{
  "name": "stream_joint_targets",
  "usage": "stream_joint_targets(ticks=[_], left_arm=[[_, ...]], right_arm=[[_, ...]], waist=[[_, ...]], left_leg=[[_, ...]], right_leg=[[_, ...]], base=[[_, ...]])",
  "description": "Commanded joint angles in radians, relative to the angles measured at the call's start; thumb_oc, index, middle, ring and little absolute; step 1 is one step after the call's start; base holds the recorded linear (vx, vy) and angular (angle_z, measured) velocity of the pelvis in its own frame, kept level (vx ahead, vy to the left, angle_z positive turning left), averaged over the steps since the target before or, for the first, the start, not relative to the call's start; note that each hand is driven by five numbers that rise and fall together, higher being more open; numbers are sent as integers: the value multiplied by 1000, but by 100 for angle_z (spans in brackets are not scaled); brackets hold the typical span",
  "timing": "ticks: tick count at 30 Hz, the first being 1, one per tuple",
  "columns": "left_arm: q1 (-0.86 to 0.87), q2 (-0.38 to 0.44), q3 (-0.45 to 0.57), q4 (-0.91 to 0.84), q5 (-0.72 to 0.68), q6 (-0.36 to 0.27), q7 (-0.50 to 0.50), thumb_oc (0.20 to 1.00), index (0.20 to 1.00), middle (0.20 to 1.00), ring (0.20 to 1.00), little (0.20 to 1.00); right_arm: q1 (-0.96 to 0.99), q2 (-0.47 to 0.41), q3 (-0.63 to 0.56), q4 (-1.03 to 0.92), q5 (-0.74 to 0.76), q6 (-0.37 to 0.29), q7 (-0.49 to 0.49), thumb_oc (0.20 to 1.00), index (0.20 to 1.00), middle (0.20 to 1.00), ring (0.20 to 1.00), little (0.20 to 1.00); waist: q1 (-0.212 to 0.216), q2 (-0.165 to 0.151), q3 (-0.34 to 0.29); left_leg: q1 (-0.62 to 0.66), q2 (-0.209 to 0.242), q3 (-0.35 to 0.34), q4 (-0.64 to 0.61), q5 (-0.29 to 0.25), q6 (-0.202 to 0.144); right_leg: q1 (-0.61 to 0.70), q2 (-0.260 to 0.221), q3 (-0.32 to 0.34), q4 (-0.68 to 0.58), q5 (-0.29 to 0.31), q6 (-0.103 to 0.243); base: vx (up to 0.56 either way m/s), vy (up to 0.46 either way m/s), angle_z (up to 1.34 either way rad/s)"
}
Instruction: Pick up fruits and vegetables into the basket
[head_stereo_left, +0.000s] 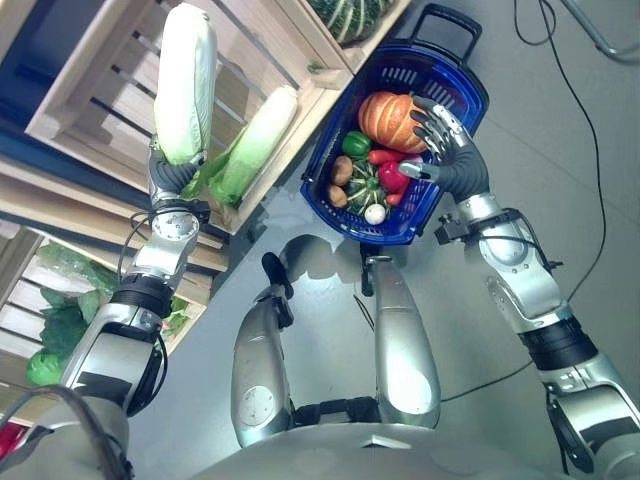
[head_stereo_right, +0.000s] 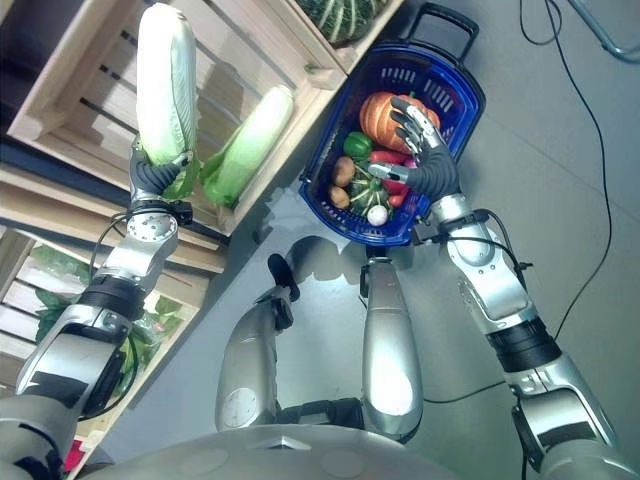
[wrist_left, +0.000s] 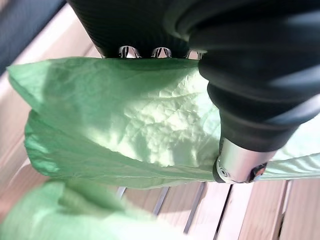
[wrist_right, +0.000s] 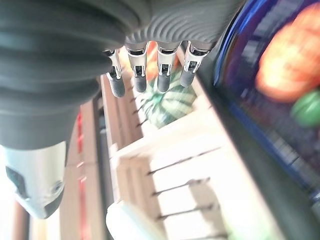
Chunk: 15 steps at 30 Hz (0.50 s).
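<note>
Wooden crate (head_stereo_left: 100, 90) behind — left hand (head_stereo_left: 172, 176) half-hidden gripping cabbage (head_stereo_left: 185, 80).

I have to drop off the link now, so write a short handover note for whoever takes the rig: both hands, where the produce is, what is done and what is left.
Left hand: shut on a napa cabbage, lifted above the wooden crate.
Right hand: open, holding nothing, over the blue basket on the floor.
Done: the basket holds a pumpkin, a green pepper, red peppers, two potatoes, a small striped squash and a white round vegetable.
Left: carry the held cabbage to the basket. A second cabbage lies in the crate; a large green striped squash sits in the next crate.
</note>
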Motion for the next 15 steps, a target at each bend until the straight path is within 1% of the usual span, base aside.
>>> stream_joint_targets(ticks=[1, 3, 4, 6, 9, 11, 14, 15], left_arm=[[-14, 89, 33, -107, 122, -86, 36, 200, 200, 200, 200, 200], [-18, 108, 26, -151, 167, -96, 27, 200, 200, 200, 200, 200], [-18, 110, 25, -155, 172, -104, 27, 200, 200, 200, 200, 200], [-25, 118, 16, -216, 223, -123, 15, 200, 200, 200, 200, 200], [-24, 118, 10, -243, 250, -139, 12, 200, 200, 200, 200, 200], [-31, 116, -13, -288, 287, -139, 5, 200, 200, 200, 200, 200], [-34, 116, -40, -323, 331, -136, -2, 200, 200, 200, 200, 200], [-38, 111, -53, -343, 336, -124, -14, 200, 200, 200, 200, 200]], right_arm=[[-44, 58, -9, -103, 146, 9, 51, 1000, 1000, 1000, 1000, 1000], [-75, 91, -4, -99, 207, 16, 48, 1000, 1000, 1000, 1000, 1000], [-78, 95, -4, -98, 219, 15, 49, 1000, 1000, 1000, 1000, 1000], [-122, 151, 5, -91, 274, 29, 4, 1000, 1000, 1000, 1000, 1000], [-143, 177, 12, -76, 261, 18, -28, 1000, 1000, 1000, 1000, 1000], [-183, 204, 36, -64, 245, 10, -97, 1000, 1000, 1000, 1000, 1000], [-209, 217, 54, -55, 259, 8, -140, 1000, 1000, 1000, 1000, 1000], [-221, 223, 63, -48, 271, 11, -166, 1000, 1000, 1000, 1000, 1000]], waist=[[4, -23, -5], [22, -26, -5], [24, -26, -5], [47, -30, -5], [60, -31, -11], [79, -35, -22], [91, -40, -26], [98, -42, -30]], left_leg=[[-3, -10, 32, 104, -97, 25], [19, -13, 22, 102, -97, 27], [23, -13, 21, 101, -97, 27], [50, -16, 8, 105, -100, 30], [59, -19, 2, 105, -101, 33], [71, -23, -7, 105, -105, 37], [77, -26, -16, 111, -109, 41], [81, -27, -21, 112, -110, 42]], right_leg=[[98, -22, -40, -84, -2, 39], [127, -27, -52, -85, -2, 37], [131, -28, -54, -85, -1, 37], [168, -35, -67, -85, 0, 36], [183, -38, -74, -88, 1, 37], [204, -42, -87, -93, 3, 38], [218, -43, -93, -94, 4, 39], [226, -41, -98, -98, 5, 39]], base=[[-8, -81, 20], [14, -80, 17], [26, -86, 19], [39, -97, 15], [27, -62, 17], [46, -80, 13], [37, -58, 16], [38, -58, 16]])
